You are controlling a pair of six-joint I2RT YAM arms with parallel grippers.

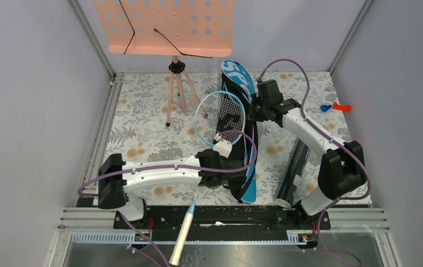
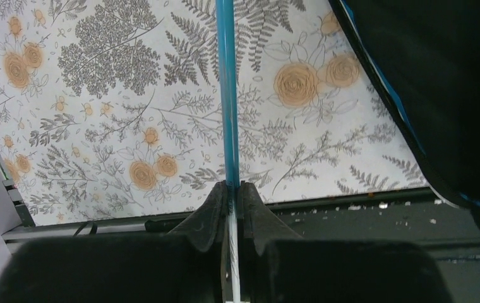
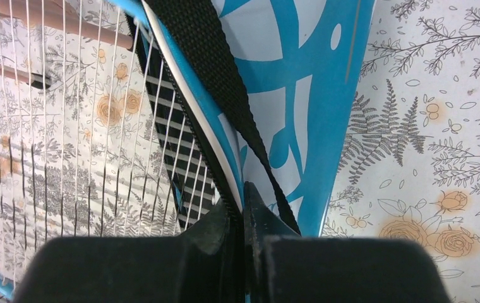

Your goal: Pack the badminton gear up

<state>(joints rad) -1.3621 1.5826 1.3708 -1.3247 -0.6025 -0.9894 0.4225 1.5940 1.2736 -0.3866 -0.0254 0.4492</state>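
A light-blue racket has its strung head beside the mouth of the blue "SPORT" bag, and its pale handle reaches past the table's near edge. My left gripper is shut on the racket's thin blue shaft, which runs between the pads at the gripper. My right gripper is shut on the bag's zipper edge, also in the right wrist view, with the bag lifted open. The racket's strings partly overlap the dark opening. The long black tube lies at the right. No shuttlecocks show.
The peach perforated music stand on its tripod stands at the back left, close to the racket head. Small blue and red items lie by the right wall. A black bag strap hangs across the bag. Grey walls close in both sides.
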